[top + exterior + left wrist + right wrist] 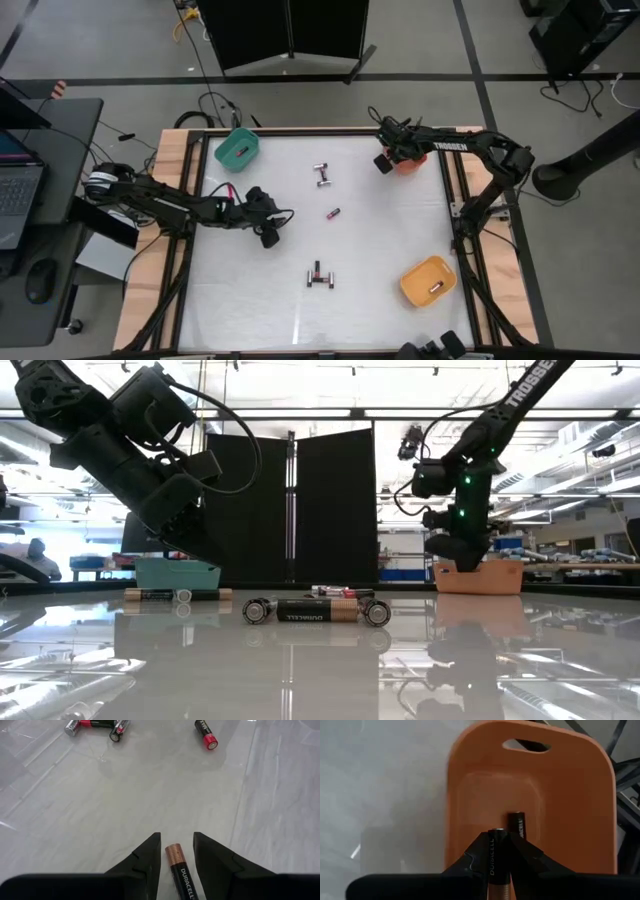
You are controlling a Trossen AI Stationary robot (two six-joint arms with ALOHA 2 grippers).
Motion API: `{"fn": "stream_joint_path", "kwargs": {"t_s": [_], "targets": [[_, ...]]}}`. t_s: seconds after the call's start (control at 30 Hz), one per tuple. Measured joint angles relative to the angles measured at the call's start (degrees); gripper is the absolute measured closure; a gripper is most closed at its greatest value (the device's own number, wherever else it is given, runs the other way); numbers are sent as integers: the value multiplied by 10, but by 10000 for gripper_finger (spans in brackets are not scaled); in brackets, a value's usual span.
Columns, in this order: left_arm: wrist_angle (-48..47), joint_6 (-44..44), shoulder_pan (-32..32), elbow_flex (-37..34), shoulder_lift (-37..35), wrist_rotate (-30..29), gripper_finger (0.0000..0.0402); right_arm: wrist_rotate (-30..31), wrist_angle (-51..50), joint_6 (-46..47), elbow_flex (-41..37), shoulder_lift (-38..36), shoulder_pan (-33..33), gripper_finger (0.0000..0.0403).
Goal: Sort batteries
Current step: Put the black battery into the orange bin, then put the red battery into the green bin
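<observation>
My left gripper (268, 238) stands open at the table's left middle. A copper-tipped Duracell battery (176, 865) lies between its fingers, with table showing on both sides of it. My right gripper (384, 163) is at the far right, over the orange bin (570, 795), and is shut on another Duracell battery (495, 857). One battery (516, 825) lies on that bin's floor. Loose batteries lie at the far middle (322, 175), at the centre (332, 213) and near the front (318, 275). My right gripper pinches the Duracell battery by its long sides (494, 851) between its two fingers. The fingers slant steeply down and lie along the battery, whose end (496, 831) sticks out just past the fingertips. The battery hangs clear above the orange bin's floor.
A teal bin (238, 148) stands at the far left. A yellow bin (428, 282) at the near right holds one battery. Wooden rails (165, 200) run along both sides of the table. Black panels (300, 500) stand beyond the far edge.
</observation>
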Motion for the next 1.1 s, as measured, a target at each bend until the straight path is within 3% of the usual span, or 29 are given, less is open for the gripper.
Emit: {"fn": "stream_joint_path", "kwargs": {"t_s": [0.3,0.5,0.73,0.93,1.1], "targets": [[0,-2,0,0,0,0,281,-27,40,0,-27,0,-19,340],[0,-2,0,0,0,0,281,-54,49,4,-30,0,-30,295],[1,-2,0,0,0,0,281,-51,-21,-4,12,-10,-30,276],[71,-16,0,2,3,44,284,5,-154,-7,68,-68,11,270],[122,-12,-4,43,44,85,310,6,-134,18,35,-158,68,287]]}}
